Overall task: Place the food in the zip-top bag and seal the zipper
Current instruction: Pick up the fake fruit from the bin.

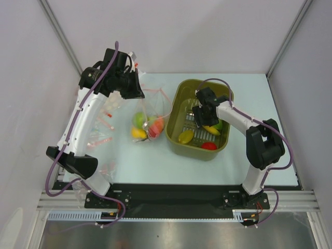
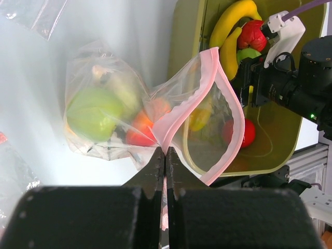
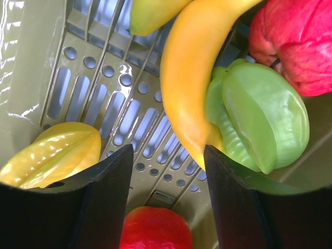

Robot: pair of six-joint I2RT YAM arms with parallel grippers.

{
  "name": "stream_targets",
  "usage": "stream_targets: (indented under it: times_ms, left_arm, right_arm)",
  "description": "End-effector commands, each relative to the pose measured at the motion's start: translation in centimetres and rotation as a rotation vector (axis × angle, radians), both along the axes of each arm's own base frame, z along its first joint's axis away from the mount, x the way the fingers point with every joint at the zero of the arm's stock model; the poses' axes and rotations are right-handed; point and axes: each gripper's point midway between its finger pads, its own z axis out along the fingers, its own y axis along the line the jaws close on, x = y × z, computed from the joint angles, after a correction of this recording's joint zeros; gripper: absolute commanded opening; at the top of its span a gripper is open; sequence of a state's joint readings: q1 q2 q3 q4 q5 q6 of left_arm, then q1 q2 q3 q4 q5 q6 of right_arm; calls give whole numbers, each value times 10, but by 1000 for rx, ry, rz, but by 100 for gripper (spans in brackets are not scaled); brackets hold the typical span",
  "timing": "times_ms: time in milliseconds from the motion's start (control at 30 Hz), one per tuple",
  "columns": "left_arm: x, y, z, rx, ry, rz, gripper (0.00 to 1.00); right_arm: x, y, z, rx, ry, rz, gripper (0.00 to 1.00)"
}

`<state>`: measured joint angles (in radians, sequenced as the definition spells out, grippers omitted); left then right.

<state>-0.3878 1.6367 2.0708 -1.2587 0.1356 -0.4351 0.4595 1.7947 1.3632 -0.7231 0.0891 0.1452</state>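
Note:
The clear zip-top bag (image 1: pixel 150 106) lies left of the tub, with a green fruit (image 1: pixel 138 119), a yellow one (image 1: pixel 138 133) and an orange-red one (image 1: pixel 156 124) inside. My left gripper (image 2: pixel 166 151) is shut on the pink zipper strip (image 2: pixel 228 104), and the mouth gapes open. The green apple (image 2: pixel 93 111) shows through the plastic. My right gripper (image 3: pixel 168 155) is open and empty, low inside the tub. A yellow banana (image 3: pixel 192 78) touches its right finger, a green fruit (image 3: pixel 259 119) lies behind it, a yellow ridged fruit (image 3: pixel 52 155) on the left and a red tomato (image 3: pixel 155 228) below.
The olive-green tub (image 1: pixel 179 98) stands mid-table with slotted floor (image 3: pixel 109 104). It holds another dark red fruit (image 3: pixel 295 41). Several other clear bags with pink marks (image 1: pixel 101 124) lie along the left edge. White walls enclose the table on three sides.

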Motion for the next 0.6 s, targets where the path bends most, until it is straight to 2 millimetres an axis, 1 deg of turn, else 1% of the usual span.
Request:
stream_targets:
  times_ms: [0,167,333,367,400,467,500,567]
  left_arm:
    - [6,-6,29,-47,-98,-23,0]
    - [6,-5,32,-43,-101,-22,0]
    - [6,-5,32,-43,-103,-20,0]
    - [5,-4,33,-43,-105,-19,0]
    - [6,-5,33,-44,-106,-20,0]
    - [6,-4,33,-42,-105,-18,0]
    - [6,-4,33,-42,-105,-18,0]
    - [6,-5,33,-43,-104,-18,0]
  right_arm:
    - [13,-3,14,-10,-91,1,61]
    - [17,-2,25,11,-144,6,59]
    - [19,-4,22,7,-142,-2,57]
    - [21,-4,28,13,-160,-4,56]
    - [19,-3,29,19,-168,3,55]
    - [24,-1,42,50,-222,9,56]
    - [26,-2,43,51,-228,6,57]
    - [26,-5,38,39,-206,-2,57]
